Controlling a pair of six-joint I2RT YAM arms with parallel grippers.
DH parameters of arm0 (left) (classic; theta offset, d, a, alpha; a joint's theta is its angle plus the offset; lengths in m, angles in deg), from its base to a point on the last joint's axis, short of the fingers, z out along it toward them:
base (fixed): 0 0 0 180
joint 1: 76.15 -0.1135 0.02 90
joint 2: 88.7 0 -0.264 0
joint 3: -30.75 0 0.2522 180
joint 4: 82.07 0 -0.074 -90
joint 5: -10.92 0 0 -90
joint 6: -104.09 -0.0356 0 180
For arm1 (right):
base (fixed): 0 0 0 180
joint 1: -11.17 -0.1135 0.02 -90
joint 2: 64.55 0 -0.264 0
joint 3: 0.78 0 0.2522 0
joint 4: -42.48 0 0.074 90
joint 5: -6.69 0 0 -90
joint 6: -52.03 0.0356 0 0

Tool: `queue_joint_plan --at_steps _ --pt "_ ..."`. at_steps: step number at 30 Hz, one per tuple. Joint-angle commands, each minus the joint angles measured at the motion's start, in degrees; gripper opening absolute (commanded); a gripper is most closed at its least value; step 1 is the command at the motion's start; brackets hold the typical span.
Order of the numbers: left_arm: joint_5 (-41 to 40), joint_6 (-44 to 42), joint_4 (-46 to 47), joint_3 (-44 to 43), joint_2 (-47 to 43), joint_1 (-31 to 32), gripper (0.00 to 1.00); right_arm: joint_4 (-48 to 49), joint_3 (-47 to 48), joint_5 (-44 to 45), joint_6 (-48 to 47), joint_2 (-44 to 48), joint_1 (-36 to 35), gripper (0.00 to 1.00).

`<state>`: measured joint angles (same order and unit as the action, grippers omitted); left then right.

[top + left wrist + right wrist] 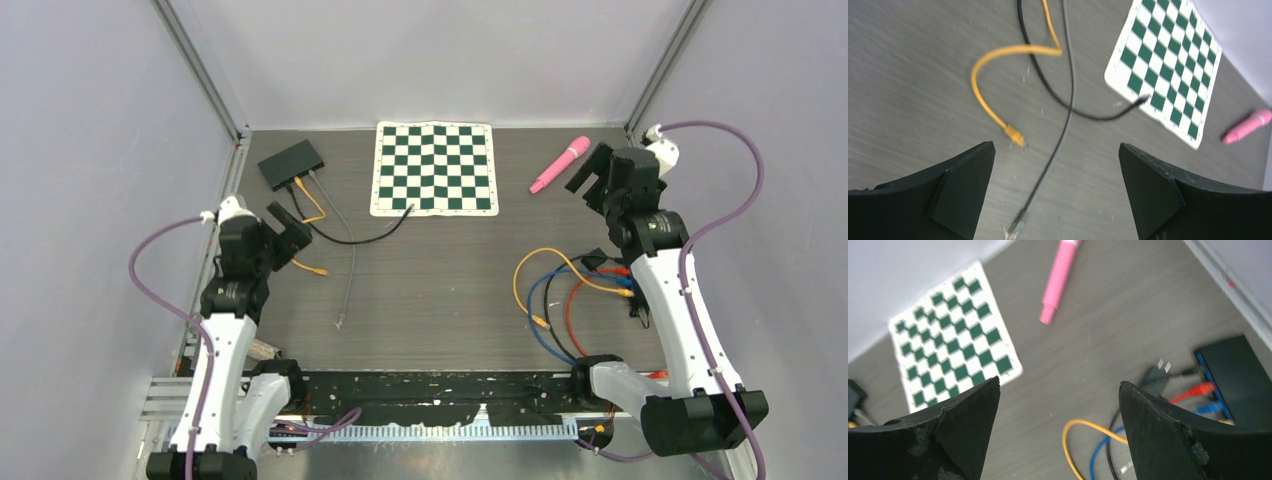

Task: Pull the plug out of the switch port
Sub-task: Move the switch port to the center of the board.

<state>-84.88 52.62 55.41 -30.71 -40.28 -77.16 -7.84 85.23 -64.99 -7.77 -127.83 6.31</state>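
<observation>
Overhead, a black switch [291,163] sits far left on the tabletop [440,290], with cables running into it. The right wrist view shows a second switch [1237,371], with a red plug [1199,389] and a blue plug [1211,408] seated in it. The left claw [1056,147] and right claw [1059,384] both gape wide, holding nothing.

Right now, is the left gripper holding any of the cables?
No: the left gripper is wide open and empty, with the orange cable and grey cable lying on the table below it.
</observation>
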Motion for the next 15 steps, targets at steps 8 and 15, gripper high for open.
queue_joint_plan --at_steps 8,15 --pt "15.3 -2.5 6.2 10.0 -12.5 -0.3 0.99 -3.9 -19.1 8.2 18.0 1.4 3.7 0.95" --pt "19.9 -7.1 6.3 11.3 -13.6 -0.3 0.99 -4.9 -22.8 11.7 28.8 -2.8 6.1 0.96"
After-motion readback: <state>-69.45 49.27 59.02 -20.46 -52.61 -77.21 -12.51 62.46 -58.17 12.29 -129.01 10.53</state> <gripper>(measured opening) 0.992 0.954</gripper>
